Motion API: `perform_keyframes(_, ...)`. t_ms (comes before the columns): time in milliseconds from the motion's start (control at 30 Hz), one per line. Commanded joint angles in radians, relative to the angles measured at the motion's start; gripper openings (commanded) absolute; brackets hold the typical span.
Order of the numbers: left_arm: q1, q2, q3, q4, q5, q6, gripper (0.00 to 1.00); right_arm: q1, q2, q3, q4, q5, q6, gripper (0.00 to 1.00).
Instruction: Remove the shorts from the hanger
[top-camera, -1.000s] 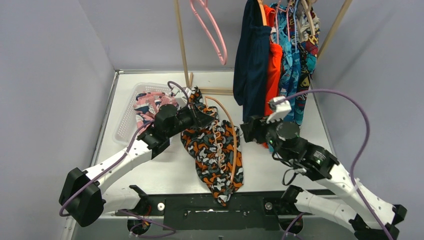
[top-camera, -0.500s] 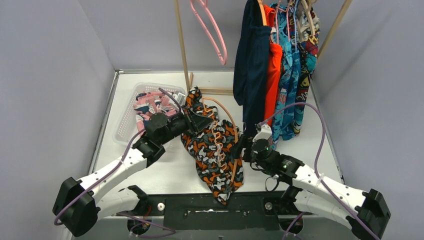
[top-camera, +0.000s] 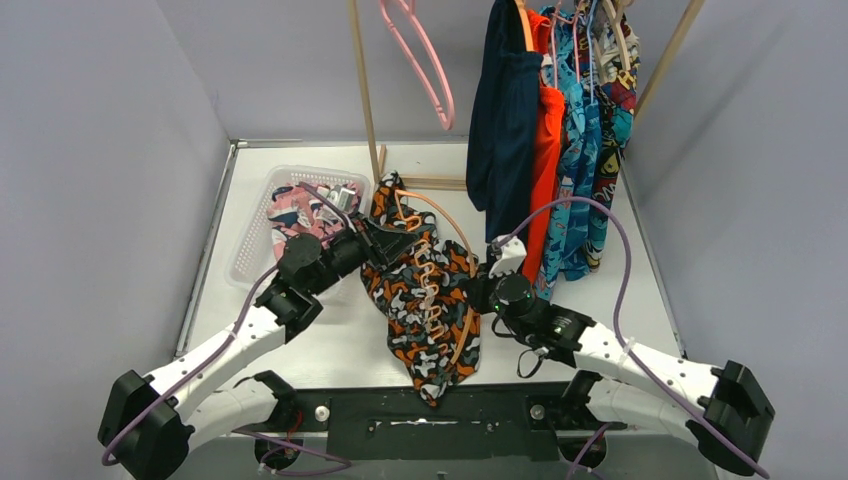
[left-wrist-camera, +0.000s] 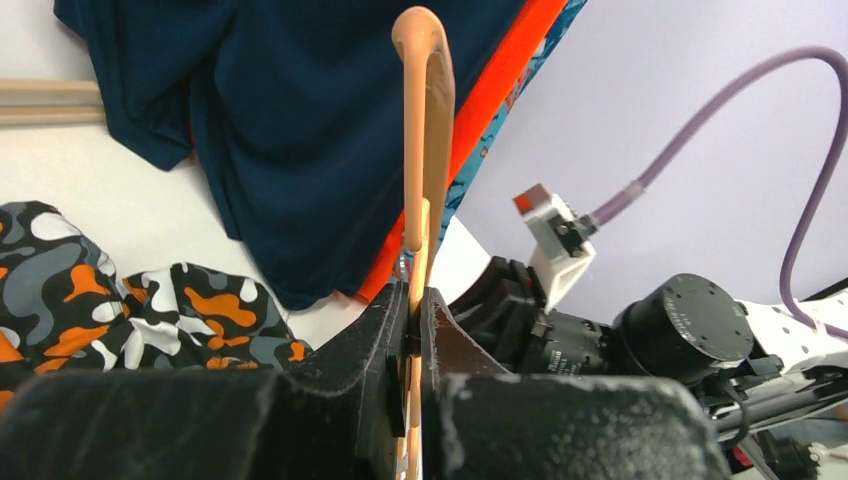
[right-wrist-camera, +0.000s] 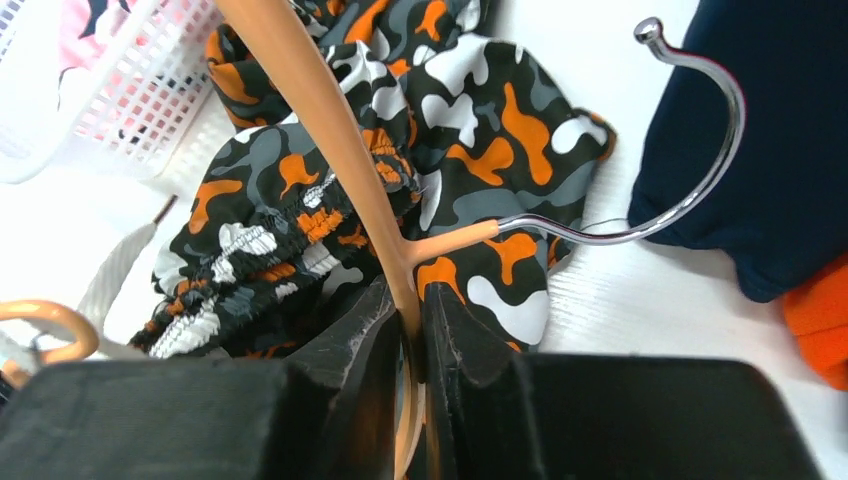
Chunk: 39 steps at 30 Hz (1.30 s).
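Black shorts with orange-white print (top-camera: 425, 300) lie crumpled mid-table, still threaded on an orange hanger (top-camera: 440, 208). My left gripper (top-camera: 398, 245) is at their upper end. In the left wrist view it (left-wrist-camera: 413, 295) is shut on a thin bar of the hanger (left-wrist-camera: 425, 120). From the right, my right gripper (top-camera: 472, 293) meets the shorts. The right wrist view shows it (right-wrist-camera: 410, 300) shut on the hanger's (right-wrist-camera: 330, 130) neck, beside the metal hook (right-wrist-camera: 690, 190), with the shorts (right-wrist-camera: 300, 200) beneath.
A white basket (top-camera: 250, 240) at the back left holds pink printed shorts (top-camera: 300, 210). Navy (top-camera: 505, 110), orange-red (top-camera: 545, 130) and teal patterned (top-camera: 580, 150) shorts hang from the wooden rack (top-camera: 362, 80) at the back. A bare pink hanger (top-camera: 425, 60) also hangs there.
My right arm swung left and down to the shorts, and its gripper closed on the hanger's neck. My left arm drew back slightly, still gripping, and the shorts shifted a little.
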Motion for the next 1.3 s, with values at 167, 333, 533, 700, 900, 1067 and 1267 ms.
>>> perform_keyframes(167, 0.010, -0.088, -0.008, -0.075, -0.075, 0.028, 0.15, 0.085, -0.232, 0.232, -0.091, 0.188, -0.234, 0.00)
perform_keyframes(333, 0.025, -0.077, 0.010, -0.211, -0.102, 0.036, 0.56, 0.178, -0.143, 0.416, -0.288, 0.335, -0.395, 0.00)
perform_keyframes(533, 0.029, -0.058, 0.044, -0.339, -0.105, 0.056, 0.64, 0.285, 0.012, 0.609, -0.462, 0.568, -0.511, 0.00)
perform_keyframes(700, 0.031, -0.084, -0.008, -0.444, -0.179, 0.009, 0.65, 0.285, 0.030, 0.683, -0.565, 0.725, -0.470, 0.00)
perform_keyframes(900, 0.034, -0.163, -0.049, -0.373, -0.135, 0.008, 0.76, 0.284, -0.006, 0.660, -0.533, 0.605, -0.421, 0.00)
perform_keyframes(1067, 0.035, -0.119, 0.041, -0.365, 0.002, 0.072, 0.77, 0.284, 0.033, 0.636, -0.526, 0.714, -0.327, 0.00)
perform_keyframes(1267, 0.029, -0.004, 0.041, -0.279, 0.188, 0.091, 0.77, 0.275, 0.009, 0.592, -0.306, 0.697, -0.415, 0.00)
